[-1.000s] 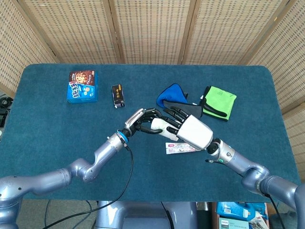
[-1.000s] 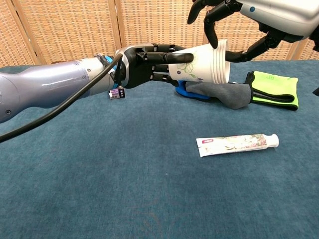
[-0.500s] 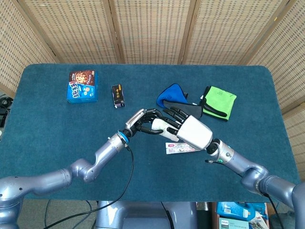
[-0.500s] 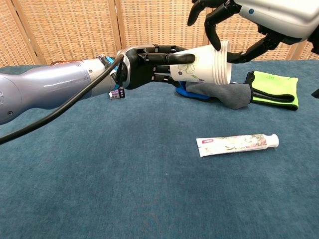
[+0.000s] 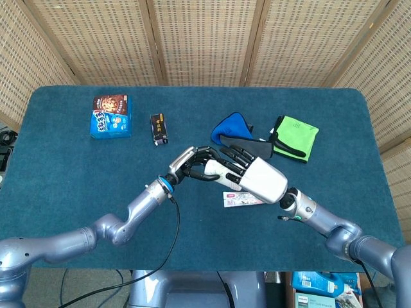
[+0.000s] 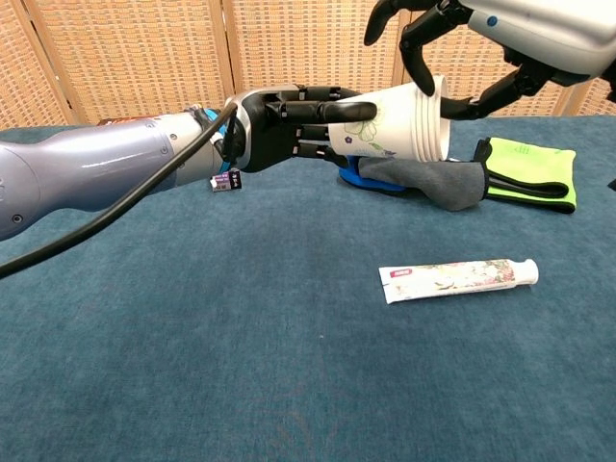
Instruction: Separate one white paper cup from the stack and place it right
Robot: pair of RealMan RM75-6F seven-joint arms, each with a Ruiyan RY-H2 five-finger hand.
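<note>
Left hand [image 6: 274, 125] of mine grasps the stack of white paper cups [image 6: 390, 123] by its base end, holding it sideways in the air above the desk [image 6: 192, 327], the rims facing toward my right side. My right hand [image 6: 462, 38] hangs over those rims with fingers [image 6: 416, 53] curled down onto the outermost lip; whether it truly has hold of the end cup or merely touches it, I cannot tell, since no cup has come away from the stack yet.

The risks, as I judge them: several rims sit tight together, so a pull could drag off two cups instead of one. If my fingertips press too hard, the thin lip may crumple. If my left grasp is loose, the whole stack could slide out with the pull.

Below lies a toothpaste tube [image 6: 457, 279] on the desk, with a blue and grey cloth [image 6: 414, 178] and a green cloth [image 6: 529, 173] beyond it, so the placing spot to the right needs care.
</note>
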